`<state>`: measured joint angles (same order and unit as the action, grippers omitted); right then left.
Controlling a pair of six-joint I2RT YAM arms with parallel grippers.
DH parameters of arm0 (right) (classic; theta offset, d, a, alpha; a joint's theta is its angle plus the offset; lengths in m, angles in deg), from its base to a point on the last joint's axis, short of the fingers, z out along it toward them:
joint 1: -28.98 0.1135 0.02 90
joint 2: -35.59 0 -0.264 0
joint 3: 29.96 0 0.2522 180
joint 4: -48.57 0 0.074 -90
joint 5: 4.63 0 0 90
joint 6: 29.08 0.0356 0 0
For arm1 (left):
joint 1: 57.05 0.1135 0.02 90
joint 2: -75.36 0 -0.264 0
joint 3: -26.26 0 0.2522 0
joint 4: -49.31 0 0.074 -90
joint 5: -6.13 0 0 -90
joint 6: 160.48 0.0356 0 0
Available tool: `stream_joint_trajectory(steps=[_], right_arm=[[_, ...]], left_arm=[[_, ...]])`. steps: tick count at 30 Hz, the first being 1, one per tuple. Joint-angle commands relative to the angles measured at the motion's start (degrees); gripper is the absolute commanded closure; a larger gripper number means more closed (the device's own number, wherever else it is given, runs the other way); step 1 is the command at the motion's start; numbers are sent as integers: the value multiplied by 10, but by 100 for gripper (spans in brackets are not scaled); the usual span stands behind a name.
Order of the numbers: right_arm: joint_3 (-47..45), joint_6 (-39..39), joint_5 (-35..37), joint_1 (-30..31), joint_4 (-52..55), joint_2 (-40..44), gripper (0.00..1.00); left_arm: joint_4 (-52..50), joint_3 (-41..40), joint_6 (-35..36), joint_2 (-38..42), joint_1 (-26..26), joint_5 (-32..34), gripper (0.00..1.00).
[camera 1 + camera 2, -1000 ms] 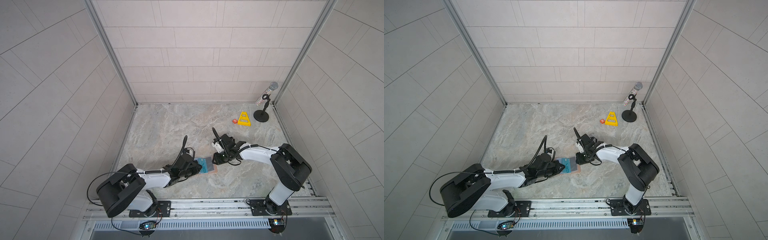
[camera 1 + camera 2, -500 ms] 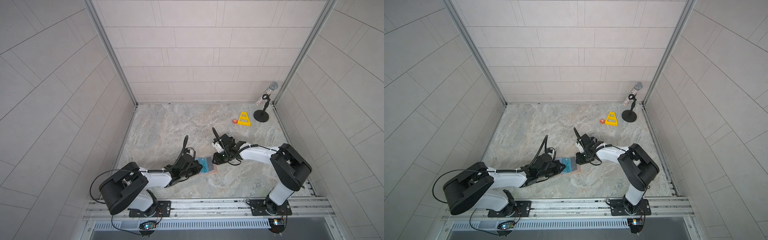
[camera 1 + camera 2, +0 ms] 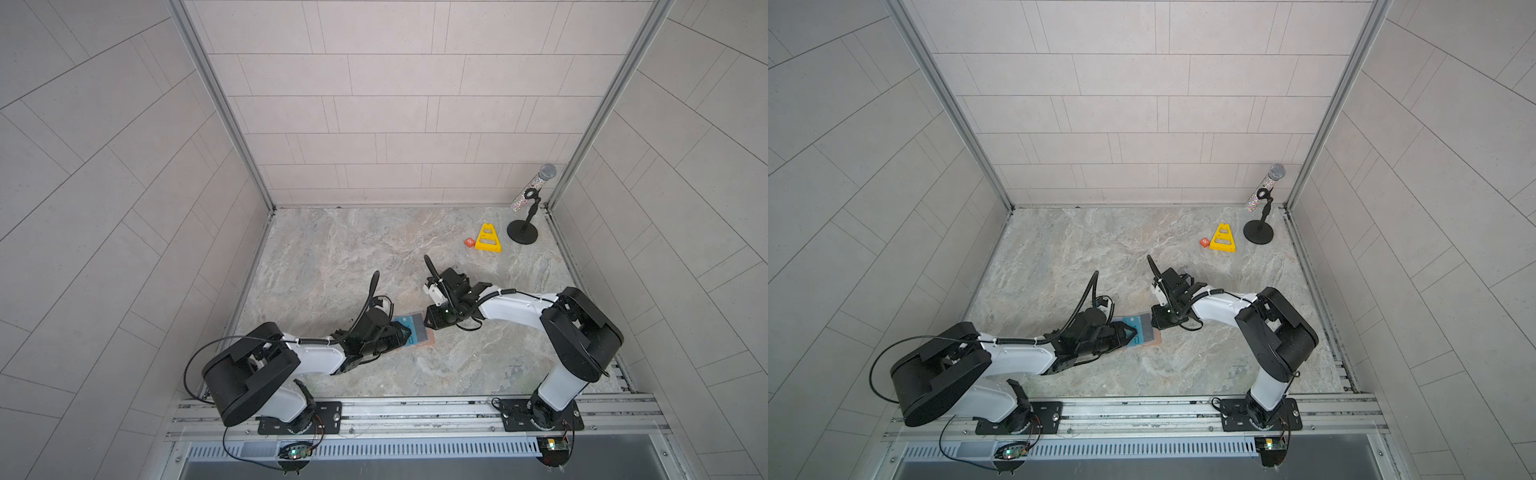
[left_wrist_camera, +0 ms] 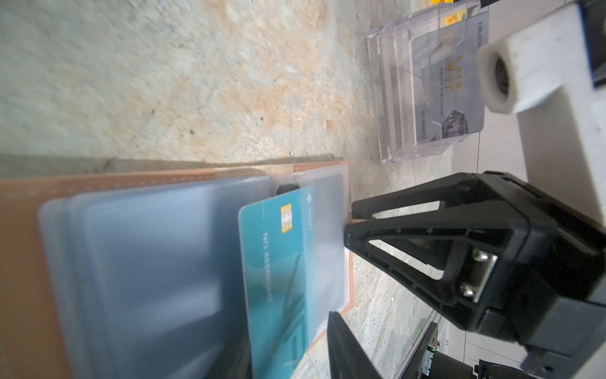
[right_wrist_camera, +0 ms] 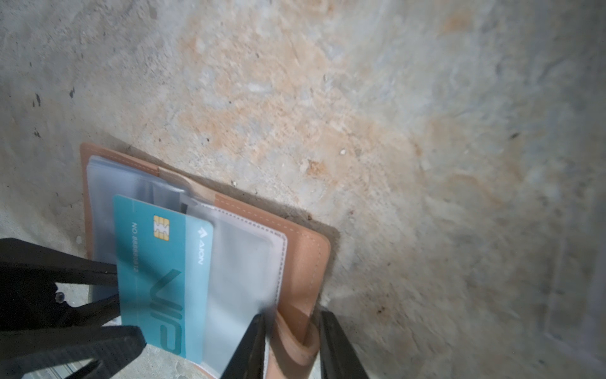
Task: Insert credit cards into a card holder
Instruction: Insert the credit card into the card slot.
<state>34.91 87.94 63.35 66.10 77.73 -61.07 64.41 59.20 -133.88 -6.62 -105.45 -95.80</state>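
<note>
Left gripper loosened — teal card partway inside card holder.

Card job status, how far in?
Done: card holder lies open, right gripper jaws shut on its cover. In hand: teal card partway into a clear sleeve, left gripper jaws open at its outer edge. Left: push it home; a pale card sits in the clear box.
</note>
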Motion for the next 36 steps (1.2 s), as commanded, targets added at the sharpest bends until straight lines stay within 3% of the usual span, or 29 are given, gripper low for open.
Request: stream_joint_trajectory(steps=[1,8,17,20,25,36], right_arm=[[-21,2,27,6,33,-27,70],[-22,2,30,6,33,-28,70],[-21,2,29,6,33,-28,70],[-21,1,29,6,33,-28,70],[-21,1,29,6,33,-30,70],[-21,1,28,7,32,-32,70]], left_arm=[[-95,-2,15,7,-4,16,53],[-227,30,50,58,-16,70,37],[-249,39,58,57,-20,84,39],[-273,47,67,61,-22,100,47],[-296,61,80,54,-23,113,74],[-307,69,86,44,-27,119,89]])
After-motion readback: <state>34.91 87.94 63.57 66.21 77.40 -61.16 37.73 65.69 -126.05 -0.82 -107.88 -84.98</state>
